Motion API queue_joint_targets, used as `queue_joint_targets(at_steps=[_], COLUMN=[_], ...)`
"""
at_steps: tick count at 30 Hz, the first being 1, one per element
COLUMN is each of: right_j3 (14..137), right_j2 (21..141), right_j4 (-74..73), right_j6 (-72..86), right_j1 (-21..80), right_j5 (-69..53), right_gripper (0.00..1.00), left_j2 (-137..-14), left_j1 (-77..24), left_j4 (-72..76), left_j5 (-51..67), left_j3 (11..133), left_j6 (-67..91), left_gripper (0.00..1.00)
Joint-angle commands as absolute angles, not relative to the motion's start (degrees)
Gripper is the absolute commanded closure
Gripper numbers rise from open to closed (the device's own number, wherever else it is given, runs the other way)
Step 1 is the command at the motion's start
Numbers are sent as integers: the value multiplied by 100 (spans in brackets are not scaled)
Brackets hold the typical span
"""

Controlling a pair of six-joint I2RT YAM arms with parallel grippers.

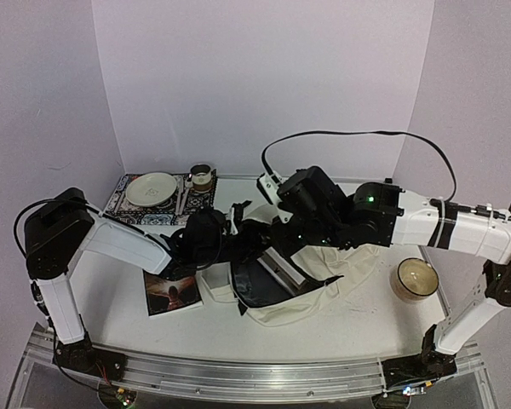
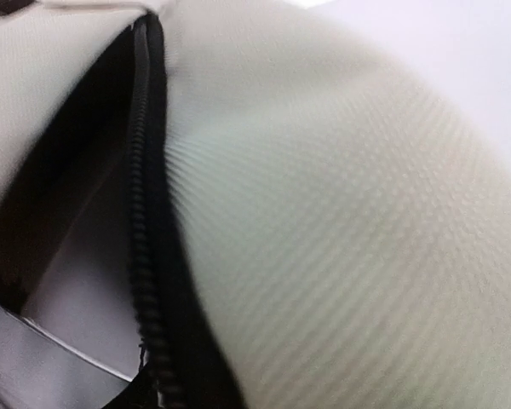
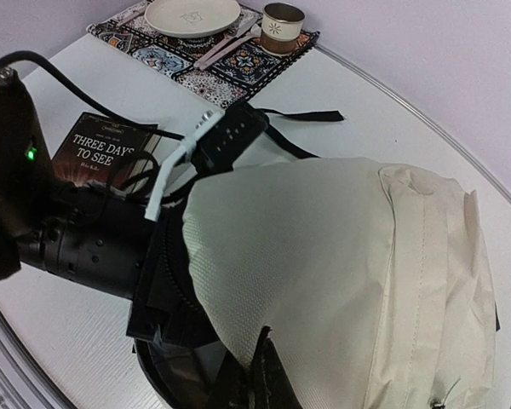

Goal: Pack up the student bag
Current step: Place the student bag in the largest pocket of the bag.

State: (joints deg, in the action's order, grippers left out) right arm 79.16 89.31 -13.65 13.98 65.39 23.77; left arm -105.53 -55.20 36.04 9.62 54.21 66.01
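The student bag (image 1: 332, 277), cream fabric with a black zipper, lies in the middle of the table with its dark opening (image 1: 260, 285) facing front left. My right gripper (image 3: 268, 379) is shut on the edge of the bag's upper flap and holds it lifted; it also shows in the top view (image 1: 277, 232). My left arm's wrist (image 1: 206, 240) sits at the mouth of the bag, its fingers hidden under the flap. The left wrist view shows only the bag's fabric (image 2: 349, 239), the zipper (image 2: 145, 256) and the dark inside. A flat grey thing (image 1: 278, 271) lies inside.
A book, "Three Days to See" (image 1: 172, 294), lies front left of the bag. A patterned placemat (image 1: 123, 204) at the back left bears a plate (image 1: 151, 188), cutlery and a cup (image 1: 201, 176). A bowl (image 1: 416, 279) stands at the right.
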Motion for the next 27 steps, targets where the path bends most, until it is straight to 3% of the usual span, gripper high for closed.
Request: queue_joint_targets(at_steps=[1,9,13,16,27], right_j3=[7798,7767,7678,7613,7464], right_j2=[8562,8573,8510,8470,8558], right_j4=[-1164,-1151,-1151,-1151,-1154], right_j6=[1513,1501,1476,1457,1482], right_j1=[6566,6570,6570,6566,6557], right_j5=[2516,2806,3042,3197,3369], right_gripper=[100,98,97,96,96], left_j2=[-10335,-10745,-10475,-10208,-9339], left_j1=[-5457,-5767,-5773,-5780,-5806], left_j4=[3923,3921,3870,3741,2730], left_j5=[403,532,394,314,94], left_j3=[5536,5810,5541,5290,4751], left_j6=[6212,6065,5824,5655,5425], left_gripper=[51,33,19,2,0])
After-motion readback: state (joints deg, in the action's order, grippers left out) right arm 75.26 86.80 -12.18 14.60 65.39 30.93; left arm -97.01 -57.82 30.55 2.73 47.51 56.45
